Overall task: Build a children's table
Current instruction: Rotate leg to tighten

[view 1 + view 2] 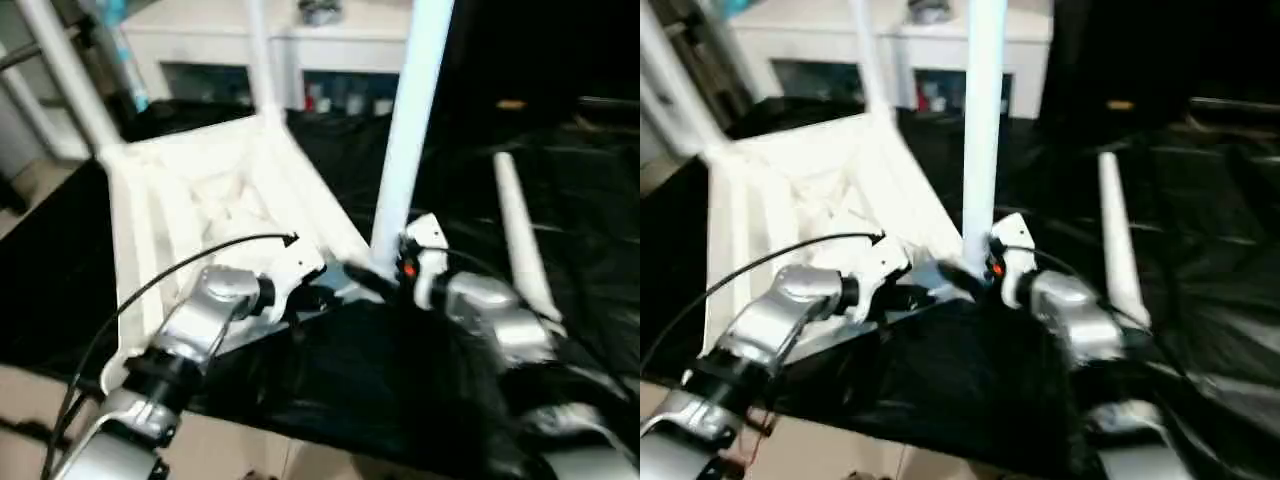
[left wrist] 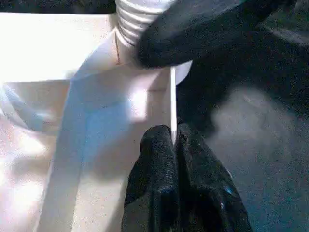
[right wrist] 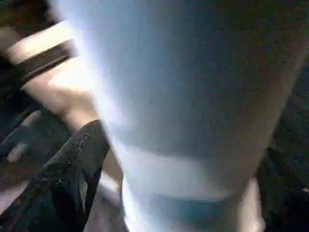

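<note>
Scene: upside-down tabletop (image 1: 190,200) on black-covered table (image 1: 330,380), 3 legs up, 1 spare leg (image 1: 522,245) lying right | Left tool (image 2: 173,145): pinching the tabletop's thin rim | Right tool (image 1: 385,280): spread around near leg (image 1: 410,130) | Tip: steady the rim, seat the leg straight.

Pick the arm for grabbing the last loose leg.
Right. The loose leg lies on the black sheet beside the right tool; the left tool is pinched on the tabletop rim.

no text, label, brand, number or sign can be read anywhere in these views.
</note>
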